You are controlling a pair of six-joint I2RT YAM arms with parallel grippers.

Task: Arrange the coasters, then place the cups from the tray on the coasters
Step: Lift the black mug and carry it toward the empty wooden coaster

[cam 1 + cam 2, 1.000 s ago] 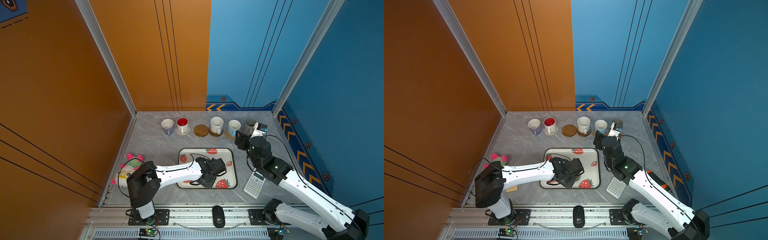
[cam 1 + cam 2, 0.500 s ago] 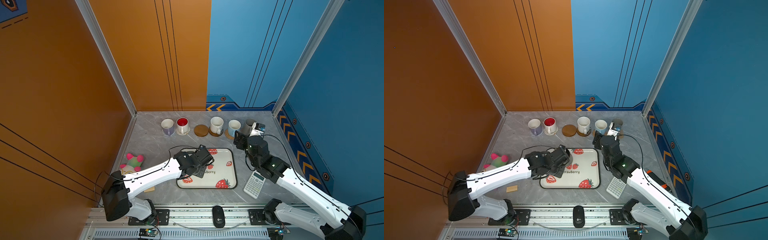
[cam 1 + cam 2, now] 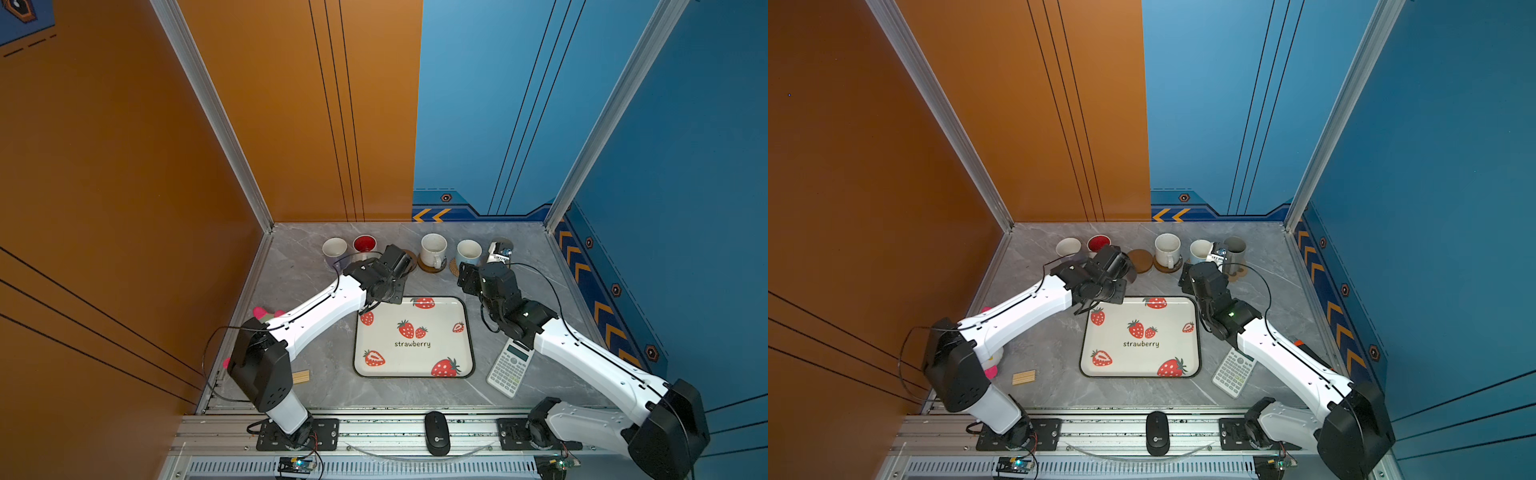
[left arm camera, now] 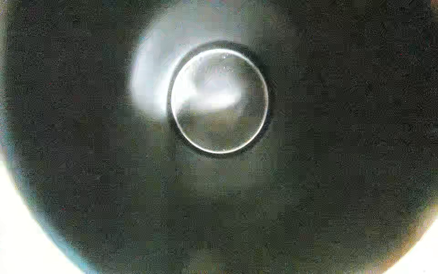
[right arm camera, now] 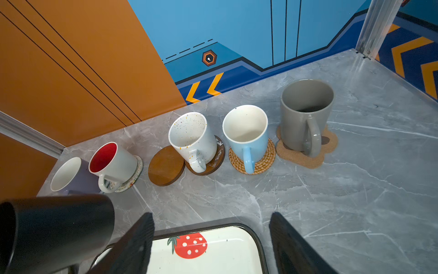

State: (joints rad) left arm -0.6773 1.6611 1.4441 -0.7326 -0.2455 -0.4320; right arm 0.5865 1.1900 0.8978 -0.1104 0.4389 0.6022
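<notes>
Six mugs show. Five stand in a row across the upper middle of both top views: lavender mug (image 5: pixel 66 174), red-lined mug (image 5: pixel 113 161), speckled mug (image 5: pixel 192 140), blue mug (image 5: pixel 246 132) and grey mug (image 5: pixel 303 118). The sixth, the black mug (image 3: pixel 399 258), hangs a little tilted in the air, grasped at its mouth by the left gripper (image 3: pixel 388 269). That arm's wrist camera looks into the mug's dark inside.

Five coasters can be counted: a pale coaster (image 5: pixel 135 176) under the red-lined mug, a covered disc (image 5: pixel 213 166) under the speckled mug, a rattan coaster (image 5: pixel 265 156), a paw coaster (image 5: pixel 296 157) and a bare disc (image 5: pixel 166 166) near the black mug. Any coaster under the lavender mug is hidden.

One tray (image 3: pixel 415 365) lies bare at centre. The right gripper (image 5: pixel 211 220) hangs with jaws spread wide, holding nothing.

A second ago the left gripper was low over the tray. Now it is up at the row with the black mug — and the word "strawberry" is uncovered. The right arm has hardly moved.
</notes>
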